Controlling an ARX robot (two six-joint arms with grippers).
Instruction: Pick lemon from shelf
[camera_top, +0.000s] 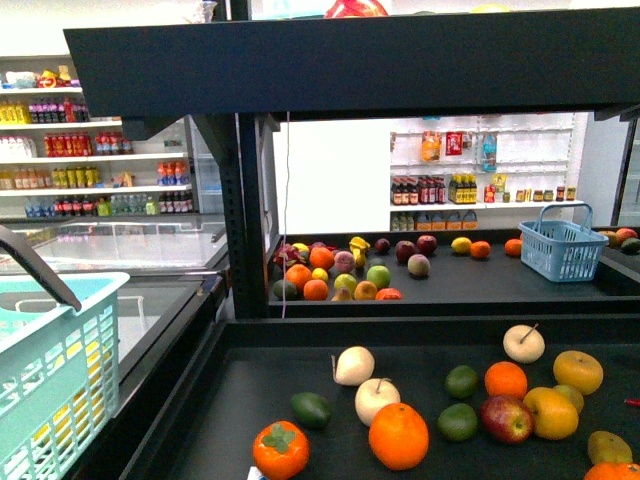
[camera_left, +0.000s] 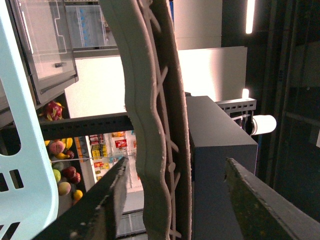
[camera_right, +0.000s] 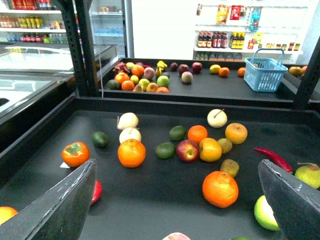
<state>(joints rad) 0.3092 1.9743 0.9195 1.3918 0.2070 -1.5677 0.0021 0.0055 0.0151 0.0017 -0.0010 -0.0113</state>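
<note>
**Near tray of the shelf, seen from the front and from both wrists.** You face the shelf (camera_top: 240, 200), a black tiered rack. Its near tray (camera_right: 165, 200) carries loose fruit. Several yellow fruits lie at the robot's right of this tray. One is an oval yellow fruit (camera_right: 210, 149) touching a red apple (camera_right: 187, 150). A rounder yellow fruit (camera_right: 236, 133) lies just behind it. Which of them is the lemon cannot be told with certainty. A further small yellow fruit (camera_top: 461, 244) lies on the far tray (camera_top: 480, 282), near a blue basket (camera_top: 563, 248).

The right end effector (camera_right: 176, 165) hovers above the near tray. It is released, its fingers (camera_right: 65, 205) spread wide with nothing between them, well apart from the yellow fruits.

The left end effector (camera_left: 176, 162) also has its fingers spread. A pale ribbed strip (camera_left: 150, 125) runs between them. It is close against one finger and clear of the other. A turquoise basket (camera_top: 50, 380) sits at your left.
</note>
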